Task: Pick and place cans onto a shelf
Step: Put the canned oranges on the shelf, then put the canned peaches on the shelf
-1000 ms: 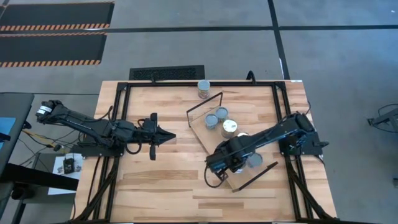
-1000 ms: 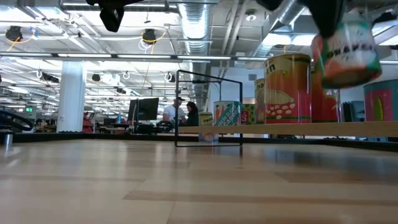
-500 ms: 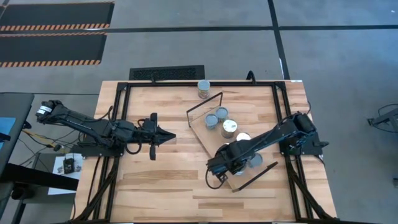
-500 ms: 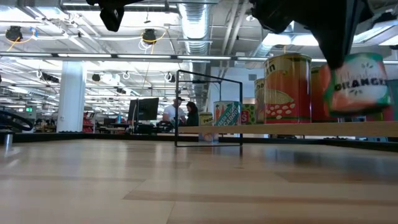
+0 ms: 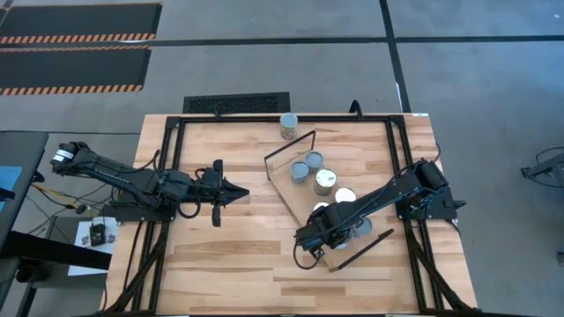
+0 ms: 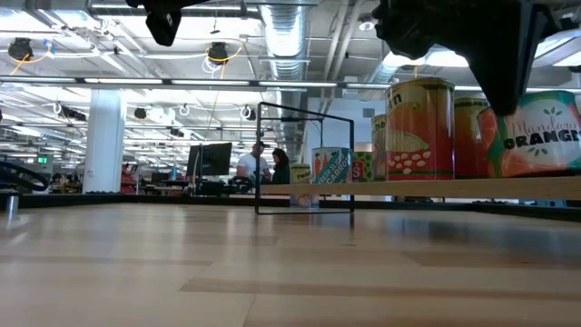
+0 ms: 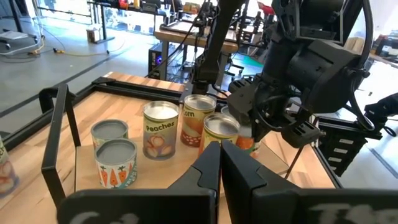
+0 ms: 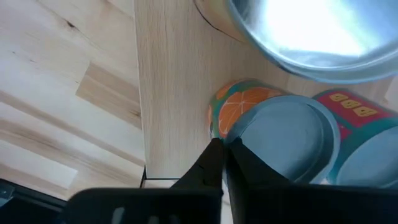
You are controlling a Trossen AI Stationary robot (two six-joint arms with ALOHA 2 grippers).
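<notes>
The shelf point(image 5: 310, 189) is a light wooden board with black wire frames at both short ends, lying slantwise right of the table's middle. Several cans point(image 5: 325, 181) stand on it in a row point(image 7: 160, 129). One more can point(image 5: 289, 126) stands on the table by the far edge. My right gripper point(image 8: 222, 155) points down over the shelf's near end, shut on a mandarin-orange can point(image 6: 537, 136). My left gripper point(image 5: 242, 193) hovers shut above the table's left half, its fingers point(image 7: 211, 163) pointing at the shelf. My right gripper pinches the orange can's top rim point(image 8: 235, 126) between its two fingers, at one spot on the edge. The fingers point(image 6: 502, 86) come from above, pointing down. The can stands upright with its bottom on the shelf board point(image 6: 436, 188), beside the other cans.
A tall can with a shiny top point(image 8: 311, 31) and a red-labelled can point(image 8: 342, 102) stand close to the held one. The near wire frame point(image 5: 361, 251) and far wire frame point(image 5: 291, 150) rise at the shelf's ends. Bare tabletop point(image 5: 229, 255) lies near and left.
My right gripper has gone down with the orange can. The can hung tilted above the shelf a second ago; now it stands upright on the board at the row's near end.
</notes>
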